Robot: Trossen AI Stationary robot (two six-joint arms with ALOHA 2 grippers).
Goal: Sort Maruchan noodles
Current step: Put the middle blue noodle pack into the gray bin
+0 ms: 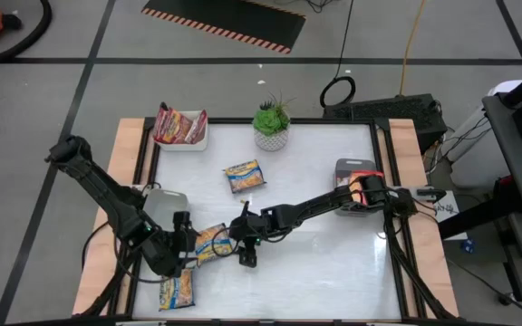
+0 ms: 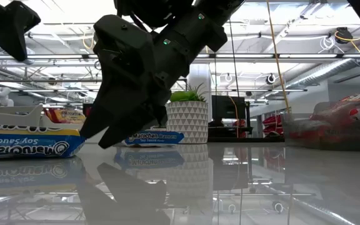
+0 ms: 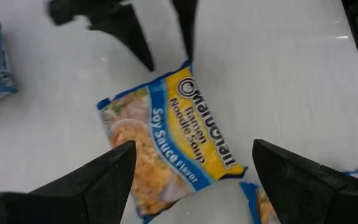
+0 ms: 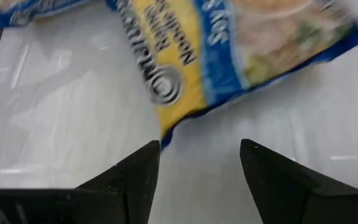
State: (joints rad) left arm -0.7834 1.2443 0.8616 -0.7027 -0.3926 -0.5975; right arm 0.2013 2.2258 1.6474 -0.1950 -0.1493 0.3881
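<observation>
Fingers [image 3: 104, 180] of both grippers stand wide and empty, I note: left gripper [image 3: 191, 180] over a blue-and-yellow noodle packet [image 3: 173, 134] lying flat on the desk [image 1: 333, 254], right gripper [image 4: 199, 180] facing its corner. Risk, in my judgement: they collide, or slick plastic slides away.

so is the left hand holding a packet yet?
No, in the left wrist view the left hand is open, its fingers either side of the blue-and-yellow packet lying flat on the table.
</observation>
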